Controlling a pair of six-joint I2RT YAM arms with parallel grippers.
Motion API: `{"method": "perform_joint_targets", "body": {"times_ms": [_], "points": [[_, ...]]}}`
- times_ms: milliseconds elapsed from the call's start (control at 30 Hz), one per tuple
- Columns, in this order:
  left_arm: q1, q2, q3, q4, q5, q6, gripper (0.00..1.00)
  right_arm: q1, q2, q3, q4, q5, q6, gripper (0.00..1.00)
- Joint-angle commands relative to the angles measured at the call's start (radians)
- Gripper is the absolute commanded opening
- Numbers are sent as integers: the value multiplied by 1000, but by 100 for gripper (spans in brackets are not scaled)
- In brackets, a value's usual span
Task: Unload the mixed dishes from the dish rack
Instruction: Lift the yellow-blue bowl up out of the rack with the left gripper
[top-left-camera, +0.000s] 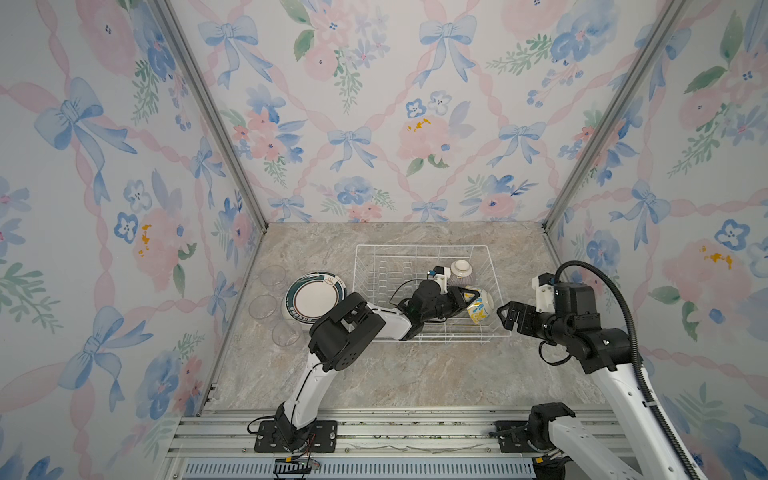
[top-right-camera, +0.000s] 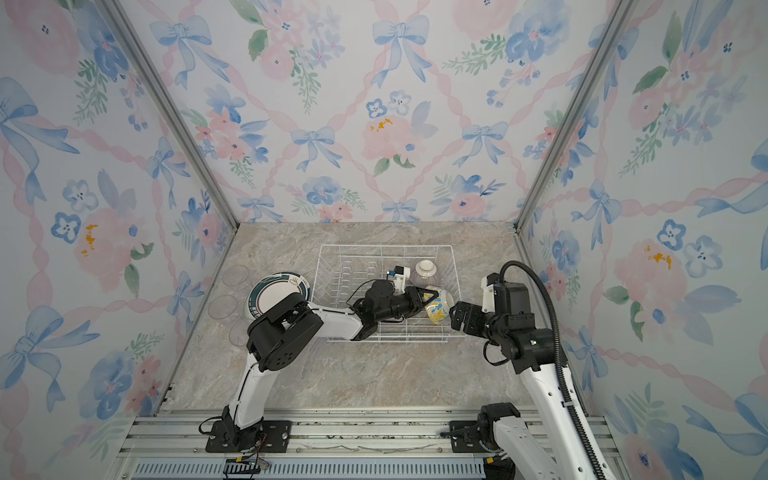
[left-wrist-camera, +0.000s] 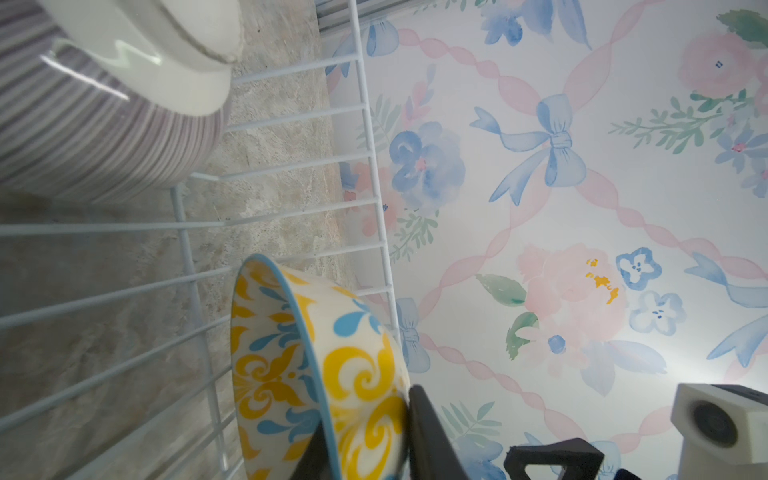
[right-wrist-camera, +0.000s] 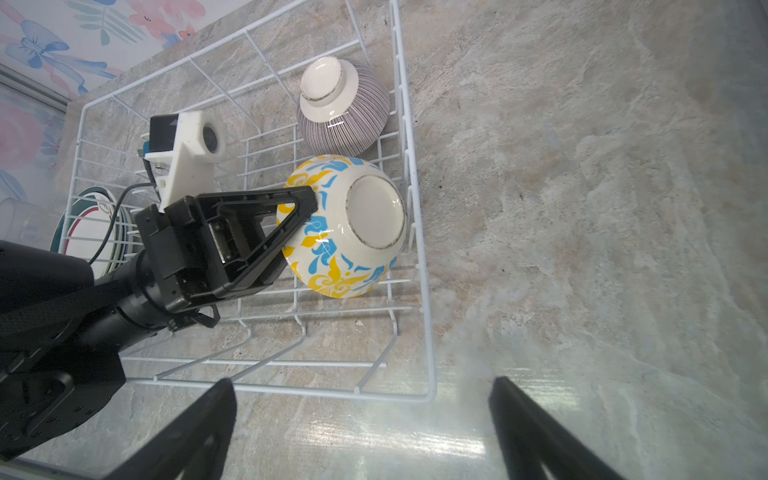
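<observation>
The white wire dish rack (top-left-camera: 415, 247) (top-right-camera: 374, 246) stands at the middle back of the table. A yellow-blue floral bowl (top-left-camera: 478, 309) (top-right-camera: 438, 311) (right-wrist-camera: 345, 232) lies tipped on its side at the rack's right wall. My left gripper (top-left-camera: 467, 297) (top-right-camera: 428, 300) (left-wrist-camera: 368, 415) is closing on its rim, one finger inside and one outside. Behind it a purple-striped bowl (top-left-camera: 460, 272) (left-wrist-camera: 83, 124) (right-wrist-camera: 345, 112) sits upside down in the rack. My right gripper (top-left-camera: 509, 316) (top-right-camera: 457, 316) (right-wrist-camera: 361, 384) hangs open and holds nothing, just outside the rack's near right corner.
A stack of green-rimmed plates (top-left-camera: 316, 297) (top-right-camera: 278, 293) lies on the table left of the rack. Three clear glass cups (top-left-camera: 272, 276) (top-left-camera: 262, 306) (top-left-camera: 286, 332) stand along the left wall. The left arm reaches across the rack's left wall.
</observation>
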Motion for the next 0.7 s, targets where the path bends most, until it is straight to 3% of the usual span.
{"method": "perform_joint_targets", "body": {"times_ms": [0,433,533,667], "points": [[1,29,19,-11,9,15,21,-13,-10,-13,-8,15,-8,97],[22,36,61,-14,23,34,14,-19,-15,-13,-12,17,-12,97],[22,17,71,-55,13,77,7,-21,-17,-11,-14,18,-10,97],[23,-30,78,-149,-7,159,4,-23,-23,-9,-18,21,-9,97]]}}
